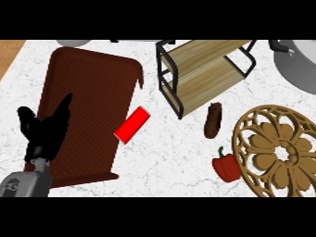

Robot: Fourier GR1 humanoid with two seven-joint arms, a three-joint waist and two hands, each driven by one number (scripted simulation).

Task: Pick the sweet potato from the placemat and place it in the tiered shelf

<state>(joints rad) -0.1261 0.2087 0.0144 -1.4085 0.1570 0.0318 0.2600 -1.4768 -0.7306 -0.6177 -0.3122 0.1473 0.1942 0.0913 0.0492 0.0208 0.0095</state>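
Observation:
The sweet potato (213, 119), a dark brown stubby root, lies on the white counter just below the right front of the tiered shelf (201, 69), not on the placemat. The shelf has a black wire frame and two wooden boards and holds nothing. The dark brown placemat (91, 92) covers the left part of the counter. My left hand (41, 129) rests open at the placemat's left edge, fingers pointing up, holding nothing and far from the sweet potato. My right hand does not show.
A flat red piece (131, 124) lies at the placemat's right edge. A red bell pepper (225, 165) sits below the sweet potato, beside a round wooden trivet (283, 150). A grey pot (307, 65) stands at the upper right. Wooden floor shows at the far left.

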